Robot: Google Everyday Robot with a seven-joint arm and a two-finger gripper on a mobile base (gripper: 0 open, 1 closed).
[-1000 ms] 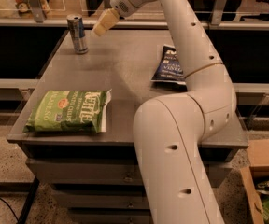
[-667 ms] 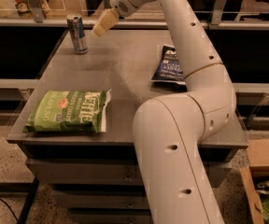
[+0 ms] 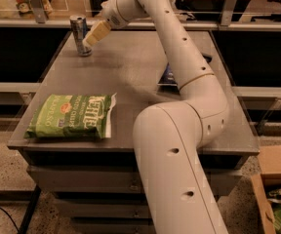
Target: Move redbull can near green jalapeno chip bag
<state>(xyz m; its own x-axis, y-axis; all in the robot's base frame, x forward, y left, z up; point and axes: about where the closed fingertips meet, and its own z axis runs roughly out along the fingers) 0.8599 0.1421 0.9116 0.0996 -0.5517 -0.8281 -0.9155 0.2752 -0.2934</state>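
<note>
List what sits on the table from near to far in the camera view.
green jalapeno chip bag → dark blue chip bag → redbull can, with the hand close beside it at the far end.

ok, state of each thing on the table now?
redbull can: upright, far-left corner of table, not lifted.
green jalapeno chip bag: lying flat, near-left edge, far from the can.
dark blue chip bag: flat, mostly hidden behind the arm.
gripper: beside the can's right side, contact unclear.
</note>
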